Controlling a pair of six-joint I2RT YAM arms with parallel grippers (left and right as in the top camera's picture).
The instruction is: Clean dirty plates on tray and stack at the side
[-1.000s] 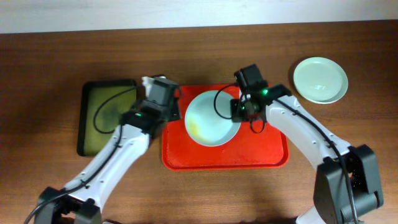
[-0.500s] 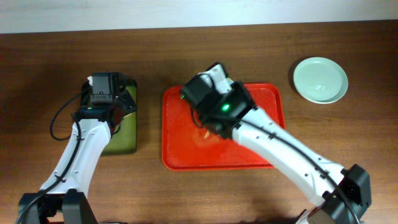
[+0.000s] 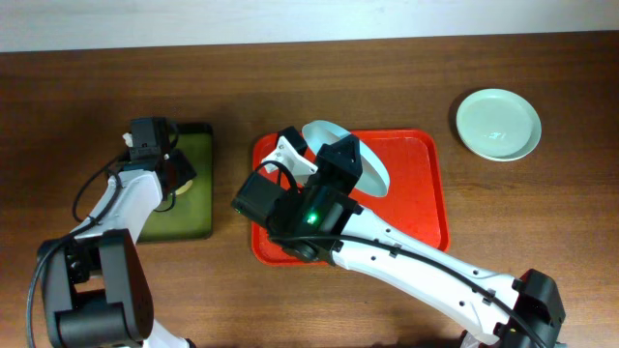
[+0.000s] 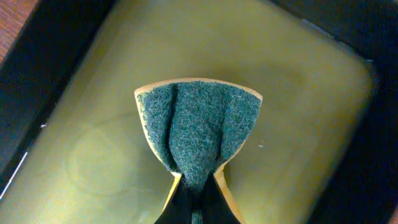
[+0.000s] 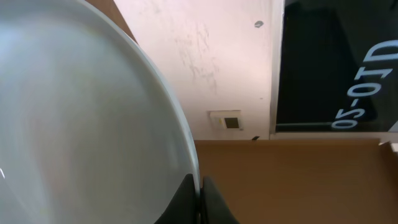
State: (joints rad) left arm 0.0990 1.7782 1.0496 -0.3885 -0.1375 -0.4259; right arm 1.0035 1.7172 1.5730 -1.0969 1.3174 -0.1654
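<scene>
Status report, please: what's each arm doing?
Left end effector shut on sponge, over black tray. Right end effector shut on plate, tilted over red tray. Nothing blocking.

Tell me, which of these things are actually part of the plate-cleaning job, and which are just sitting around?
Part of the job:
- red tray
- pale plate, held by its edge in the right gripper
- pale green plate, set off to the side
- sponge, pinched in the left gripper

Just there:
- black-rimmed tray under the sponge, perhaps its resting spot
- wooden table
</scene>
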